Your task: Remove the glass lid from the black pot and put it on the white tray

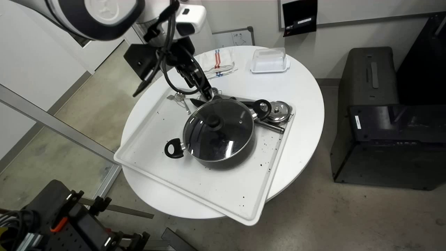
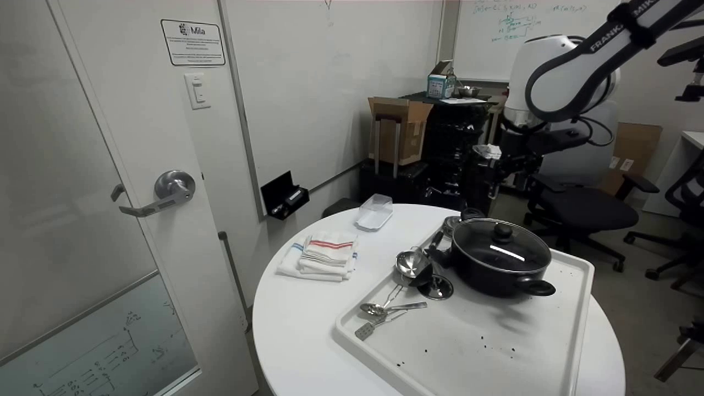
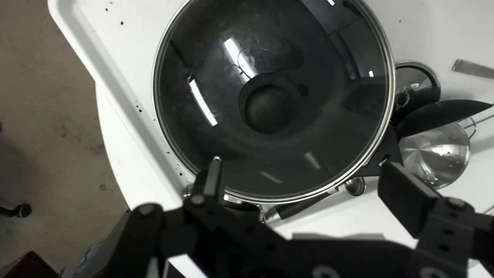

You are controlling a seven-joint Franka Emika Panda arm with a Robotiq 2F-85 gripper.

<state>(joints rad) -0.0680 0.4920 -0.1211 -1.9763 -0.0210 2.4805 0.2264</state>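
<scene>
The glass lid (image 1: 226, 143) sits flat on the black pot (image 2: 478, 278), its knob (image 2: 501, 231) pointing up. The lid fills much of the wrist view (image 3: 270, 162), with the knob (image 3: 270, 106) above the jaws there. The pot stands on the white tray (image 1: 150, 150), which also shows in an exterior view (image 2: 484, 346). My gripper (image 3: 303, 168) is open and empty, its fingers wide apart. In an exterior view the gripper (image 2: 498, 184) is above and behind the pot, apart from the lid. In an exterior view a finger (image 1: 208, 92) shows near the pot's far rim.
Metal utensils (image 2: 385, 311), a shiny bowl (image 2: 411, 264) and a small metal pot with lid (image 1: 278, 111) lie on the tray beside the pot. Folded towels (image 2: 324, 256) and a clear-lidded white dish (image 1: 269, 62) stand on the round white table (image 1: 306, 101).
</scene>
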